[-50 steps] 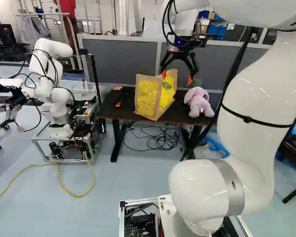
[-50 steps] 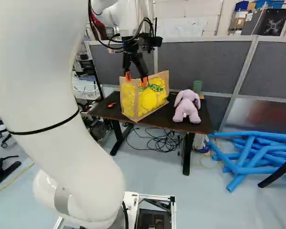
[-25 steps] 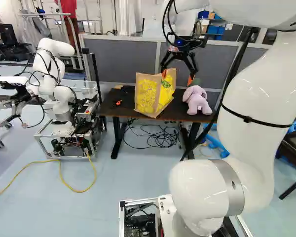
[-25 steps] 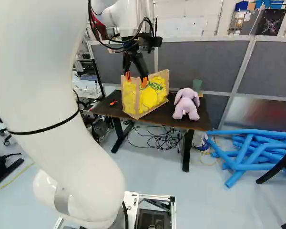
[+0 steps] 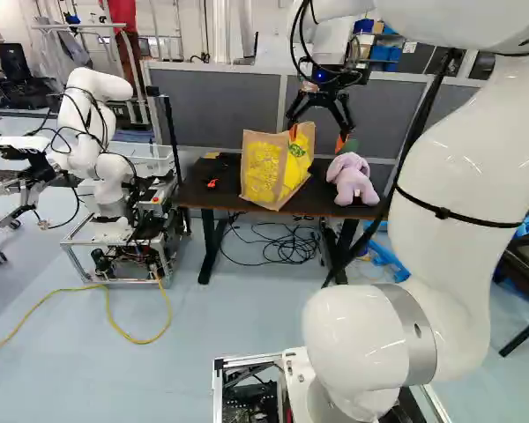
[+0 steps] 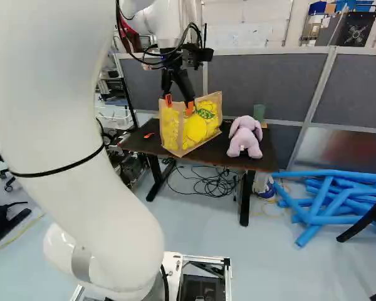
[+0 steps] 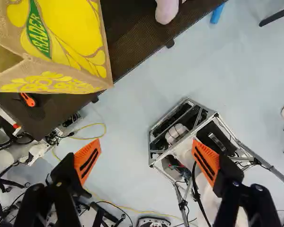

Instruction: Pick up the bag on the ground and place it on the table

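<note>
- Bag (image 7: 61, 28) – probably light, soft-sided, grippy; best taken by its top rim.
- Tan weave, yellow print, mouth open; it stands on the desk (image 7: 128, 33), ahead of the jaws and off to one side.
- Jaws spread – nothing between them, seemingly clear of the bag.
- Plush toy (image 6: 244, 138) farther ahead.

The count gives one table (image 5: 196, 198), on two visible legs (image 6: 245, 200), one bag (image 5: 263, 172), one plush toy (image 6: 244, 138), one green cup (image 6: 259, 111) and one small orange object (image 7: 29, 99). White robot arms come to two: the near arm (image 5: 445, 220) and another robot (image 5: 101, 128). One gripper (image 5: 316, 138) has two fingers (image 7: 57, 191) and two orange pads (image 7: 80, 158). Blue tubes (image 6: 332, 218) number at least four; their tangle hides the exact total.
</note>
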